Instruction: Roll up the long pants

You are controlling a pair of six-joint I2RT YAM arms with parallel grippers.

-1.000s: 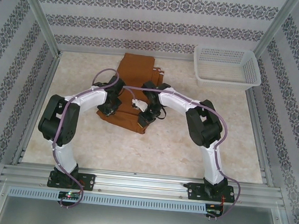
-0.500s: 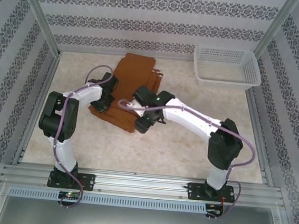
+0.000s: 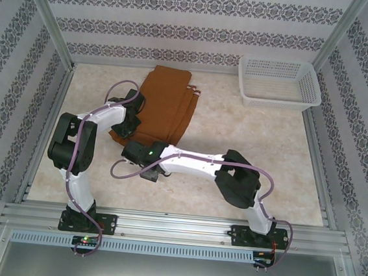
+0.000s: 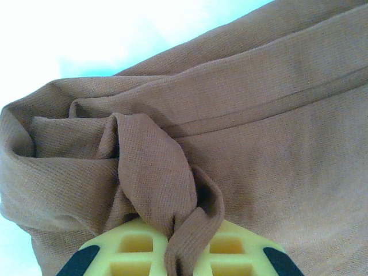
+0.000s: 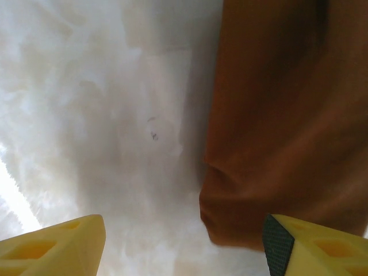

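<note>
While left gripper (image 4: 181,259) pinches bunched fold of long pants (image 3: 164,103) (rust-brown, far-left on table (image 3: 248,151)), we see right gripper (image 5: 184,244) spread wide above bare table, just beside pants' near corner.

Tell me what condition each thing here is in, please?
Pants: folded in a long strip, lying flat, near corner bunched up, not yet rolled.
Basket: upright, empty.
Left tool: shut on a pinch of the pants.
Right tool: open, holding nothing, beside the pants' near edge.
</note>
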